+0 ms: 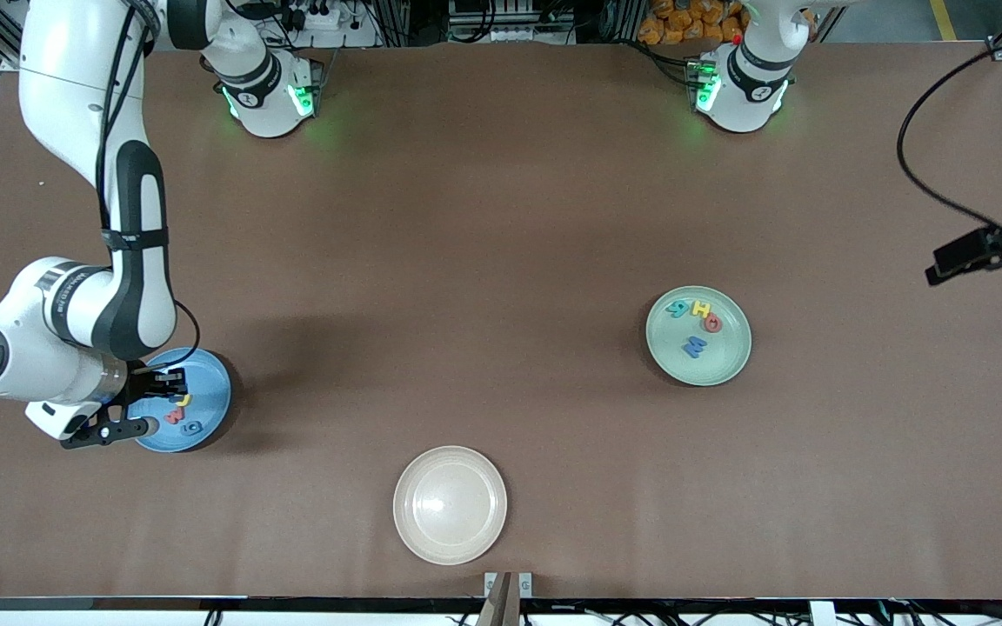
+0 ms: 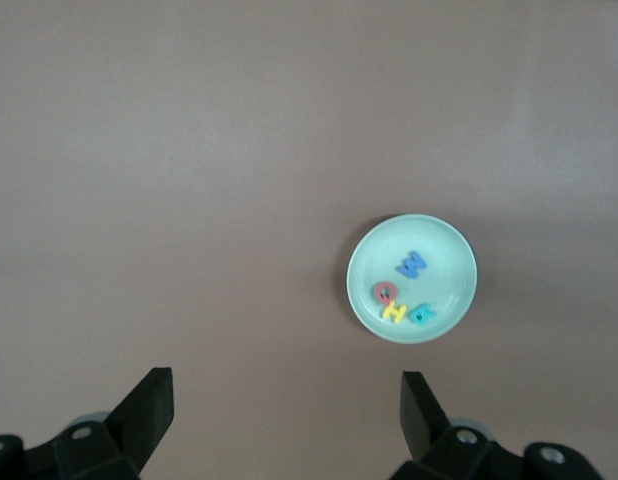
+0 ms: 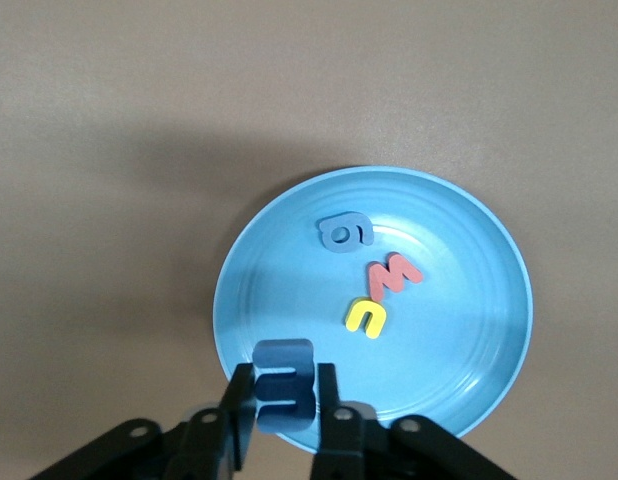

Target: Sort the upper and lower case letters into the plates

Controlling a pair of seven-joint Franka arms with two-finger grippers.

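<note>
Front view — mint plate (image 1: 699, 365) holds four letters (image 1: 698, 324); blue plate (image 1: 205, 382) perhaps three.

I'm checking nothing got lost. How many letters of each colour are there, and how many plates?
Blue letters: 3
Red letters: 2
Yellow letters: 2
Teal letters: 1
Plates: 3
Total: 11

I can read some toy letters. In the mint green plate (image 2: 412, 279) I see a blue W (image 2: 412, 265), a yellow H (image 2: 394, 312) and a red O (image 2: 384, 293). In the blue plate (image 3: 469, 330) I see a red w (image 3: 392, 276).
</note>
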